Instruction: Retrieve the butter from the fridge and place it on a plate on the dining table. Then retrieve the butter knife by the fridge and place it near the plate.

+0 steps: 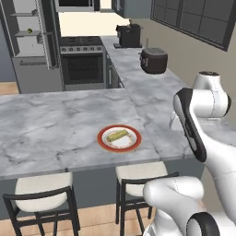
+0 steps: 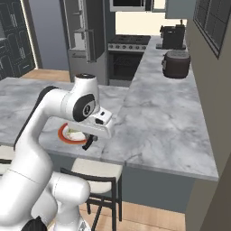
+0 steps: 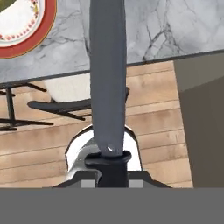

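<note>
The butter, a pale yellow stick, lies on the red-rimmed white plate near the front edge of the marble dining table. My gripper hangs just right of the plate, over the table's front edge, and is shut on the butter knife. In the hand view the knife's grey blade runs up from my gripper, with the plate at the top left and the table edge crossing beneath the blade. The fridge stands open at the far left, shelves showing.
Two cushioned stools stand under the table's front edge, above wooden floor. On the right counter sit a dark cooker pot and a coffee machine. A stove stands beside the fridge.
</note>
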